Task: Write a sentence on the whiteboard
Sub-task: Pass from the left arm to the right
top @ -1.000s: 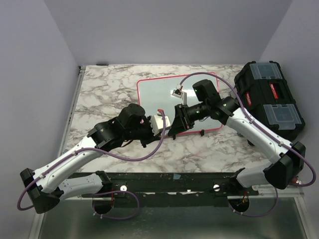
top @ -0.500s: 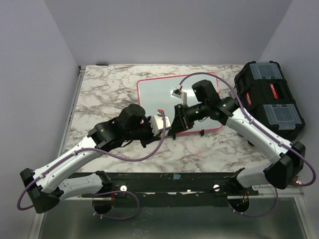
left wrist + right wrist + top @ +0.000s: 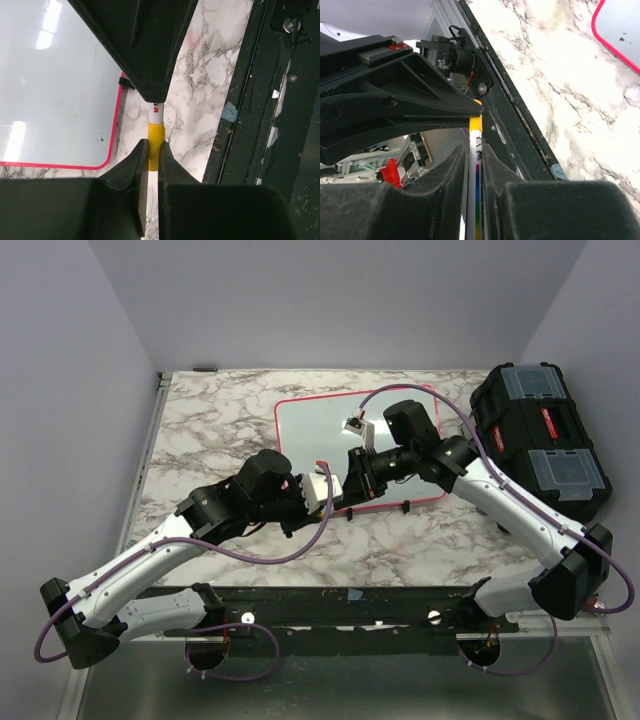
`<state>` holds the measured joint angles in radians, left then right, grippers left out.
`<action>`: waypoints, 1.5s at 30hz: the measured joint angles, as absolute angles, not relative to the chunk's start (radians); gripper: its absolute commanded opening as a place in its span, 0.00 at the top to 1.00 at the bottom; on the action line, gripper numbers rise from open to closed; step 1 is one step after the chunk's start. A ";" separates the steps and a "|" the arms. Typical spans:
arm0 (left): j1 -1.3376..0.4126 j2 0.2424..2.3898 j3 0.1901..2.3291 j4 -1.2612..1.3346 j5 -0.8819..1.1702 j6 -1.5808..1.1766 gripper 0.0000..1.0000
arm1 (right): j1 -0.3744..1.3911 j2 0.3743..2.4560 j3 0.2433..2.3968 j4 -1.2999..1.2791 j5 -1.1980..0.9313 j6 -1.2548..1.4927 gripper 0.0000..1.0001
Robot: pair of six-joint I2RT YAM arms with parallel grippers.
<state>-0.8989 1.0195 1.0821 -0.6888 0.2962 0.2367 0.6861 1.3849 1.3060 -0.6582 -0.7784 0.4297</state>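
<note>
Left gripper point(image 3: 154, 150) pinches the yellow cap of a slim marker point(image 3: 155, 114), right gripper point(image 3: 475, 150) clamped on its white barrel, just beside the glossy, red-rimmed whiteboard point(image 3: 320, 430) lying flat on a veined marble table point(image 3: 220, 420).

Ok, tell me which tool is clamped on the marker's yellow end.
The left tool: it pinches the marker at its yellow end, while the right tool holds the white printed barrel.
</note>
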 measured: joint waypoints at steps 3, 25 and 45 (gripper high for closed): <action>-0.899 1.019 1.082 -0.691 0.295 0.236 1.00 | 0.691 1.385 1.306 -0.658 -0.773 0.429 0.77; -0.905 1.019 1.076 -0.686 0.235 0.236 1.00 | 0.701 1.385 1.306 -0.658 -0.752 0.419 0.74; -0.905 1.009 1.064 -0.681 0.220 0.234 0.66 | 0.702 1.384 1.289 -0.644 -0.737 0.419 0.99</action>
